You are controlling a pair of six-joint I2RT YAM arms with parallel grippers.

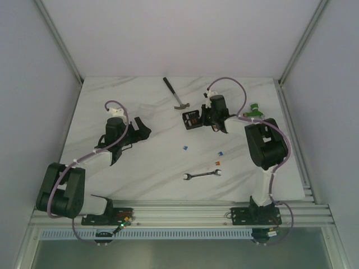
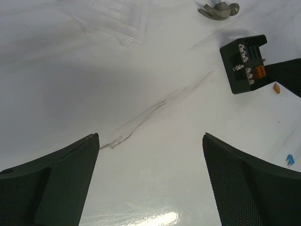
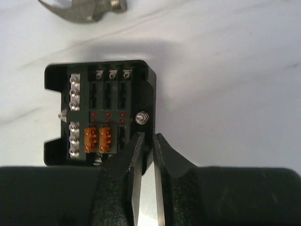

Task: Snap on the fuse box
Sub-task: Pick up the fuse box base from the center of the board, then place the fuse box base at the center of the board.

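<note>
Pinch of right hand (image 3: 148, 141), narrow, on fuse box (image 3: 101, 108) wall

I read no text, label, number or brand in any view; the fuse box (image 3: 101, 113) shows no legible marking.

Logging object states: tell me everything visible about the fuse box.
The fuse box is a small square black plastic box, held up, open-topped, no lid on it. Inside: two orange fuses, empty slots, silver screws, red dots. It is above the table near the hammer; the right hand pinches one side wall.
</note>
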